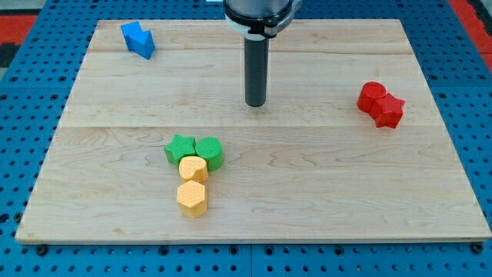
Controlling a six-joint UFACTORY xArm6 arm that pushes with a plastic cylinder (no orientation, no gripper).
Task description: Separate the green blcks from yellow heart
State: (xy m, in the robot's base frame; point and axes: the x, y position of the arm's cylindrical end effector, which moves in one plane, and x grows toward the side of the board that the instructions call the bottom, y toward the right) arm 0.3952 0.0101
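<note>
A green star block (179, 148) and a green cylinder block (210, 151) sit side by side left of the board's middle. The yellow heart block (193, 168) touches both from below. A yellow hexagon block (191, 198) lies just under the heart. My tip (255, 103) stands above and to the right of this cluster, well apart from it and touching no block.
Two blue blocks lie near the wooden board's (346, 200) top left corner. A red cylinder block (371, 95) and a red star block (388, 111) touch each other at the view's right.
</note>
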